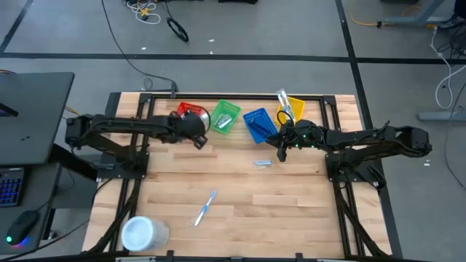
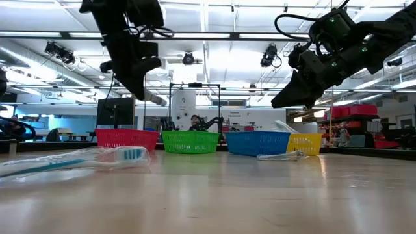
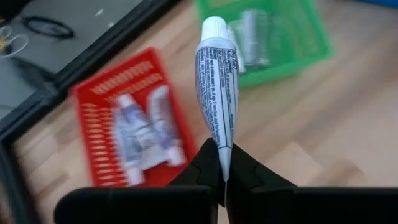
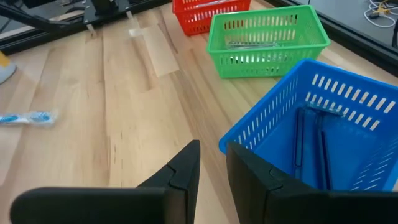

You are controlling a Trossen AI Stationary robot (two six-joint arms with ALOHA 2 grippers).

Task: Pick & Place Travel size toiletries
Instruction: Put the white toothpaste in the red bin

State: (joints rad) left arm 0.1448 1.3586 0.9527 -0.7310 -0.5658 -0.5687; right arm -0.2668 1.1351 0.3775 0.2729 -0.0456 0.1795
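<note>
Left wrist view: my left hand (image 3: 224,171) is clamped on a white tube (image 3: 216,93), held above the bench beside the red basket (image 3: 106,99). Right hand (image 4: 214,163), fingers slightly apart and empty, hangs beside the blue basket (image 4: 292,112). One toothbrush (image 1: 204,208) lies mid-bench.

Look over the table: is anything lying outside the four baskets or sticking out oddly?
Yes. A toothbrush lies loose on the bare wood, and a small wrapped item sits just outside the blue basket. A long item pokes out over the yellow basket's rim.
</note>
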